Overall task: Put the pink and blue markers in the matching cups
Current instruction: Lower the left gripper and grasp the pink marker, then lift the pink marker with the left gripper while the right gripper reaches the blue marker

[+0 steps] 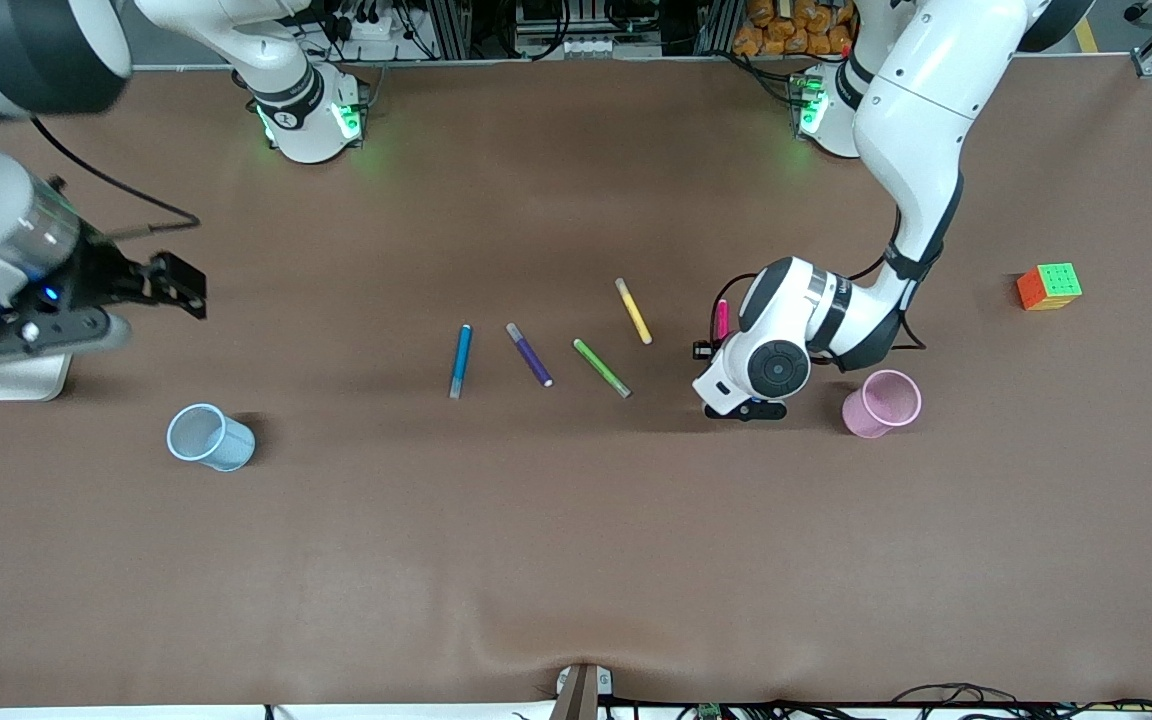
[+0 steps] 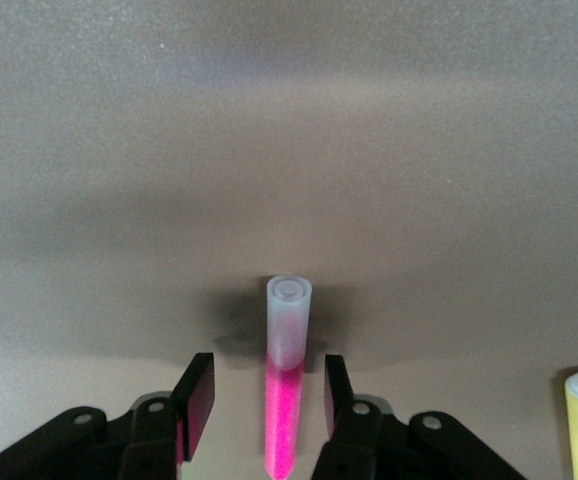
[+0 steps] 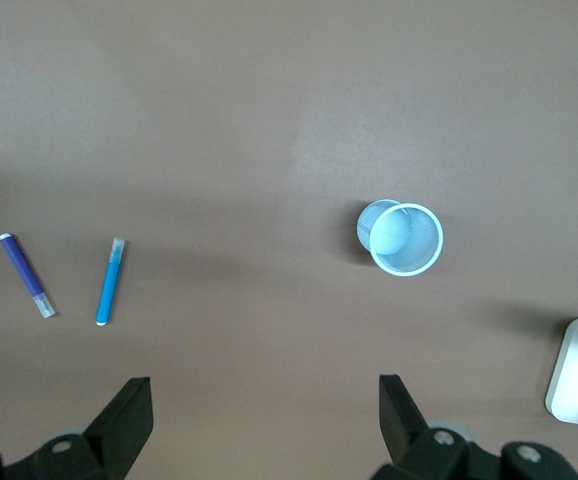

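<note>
The pink marker [image 1: 722, 318] lies on the table beside the yellow pen. In the left wrist view the pink marker [image 2: 285, 410] shows with its pale cap, between my left gripper's [image 2: 267, 368] open fingers [image 2: 195, 398], with a gap on each side. My left gripper [image 1: 711, 342] is low over it. The pink cup [image 1: 882, 403] stands upright close by, nearer the front camera. The blue marker [image 1: 460, 360] lies mid-table and shows in the right wrist view [image 3: 110, 281]. The blue cup [image 1: 209, 437] stands upright toward the right arm's end and shows in the right wrist view [image 3: 406, 238]. My right gripper [image 1: 176, 285] hangs open and empty, high above the table [image 3: 266, 400].
A dark purple pen [image 1: 529, 354], a green pen [image 1: 601, 367] and a yellow pen [image 1: 633, 311] lie between the blue and pink markers. A colour cube [image 1: 1048, 286] sits toward the left arm's end. A white block [image 1: 28, 377] lies under the right arm.
</note>
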